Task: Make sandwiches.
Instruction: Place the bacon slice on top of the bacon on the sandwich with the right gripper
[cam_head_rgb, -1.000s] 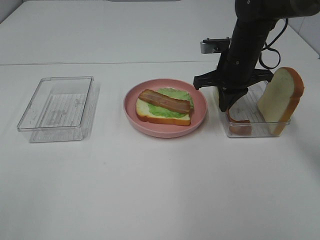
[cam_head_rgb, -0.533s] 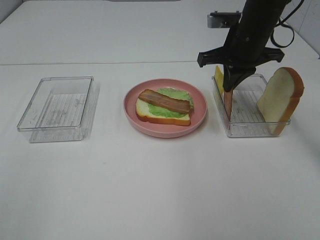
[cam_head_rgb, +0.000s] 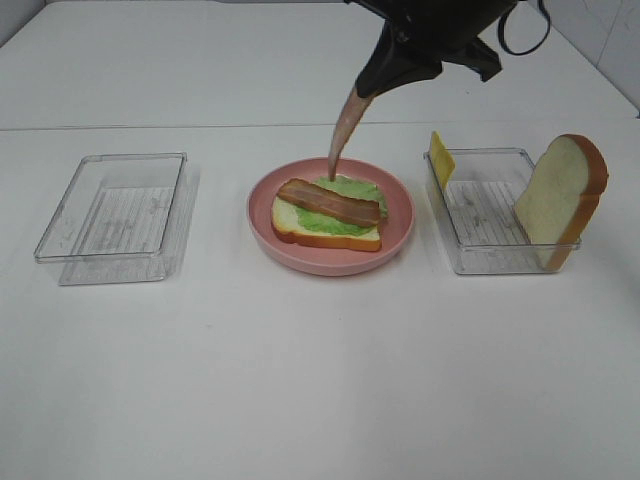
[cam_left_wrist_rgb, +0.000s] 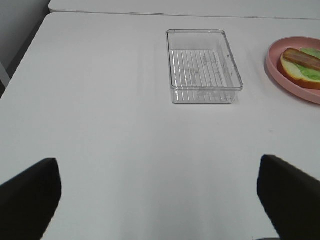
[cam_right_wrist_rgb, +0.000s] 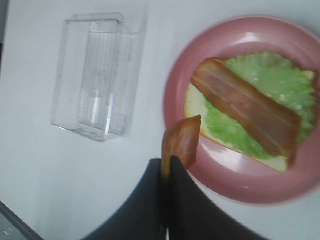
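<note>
The surface (cam_head_rgb: 300, 390) is plain white and the plate (cam_head_rgb: 401, 214) pink. On the plate, the bread slice (cam_head_rgb: 300, 233) is white with an orange-brown crust, the lettuce (cam_head_rgb: 348, 224) bright green, and the bacon strip (cam_head_rgb: 330, 202) streaked brown. The hanging bacon strip (cam_head_rgb: 342, 135), at the plate's 12 o'clock, is pinkish brown. The cheese square (cam_head_rgb: 439, 158) is yellow. The upright bread slice (cam_head_rgb: 555, 200) is cream with an orange-brown crust. The 9 o'clock tray (cam_head_rgb: 115, 215) and the 3 o'clock tray (cam_head_rgb: 490, 215) are clear, with fine ribbed lines. The jaws of the right gripper (cam_right_wrist_rgb: 166, 167) and left gripper (cam_left_wrist_rgb: 160, 187) are black.
</note>
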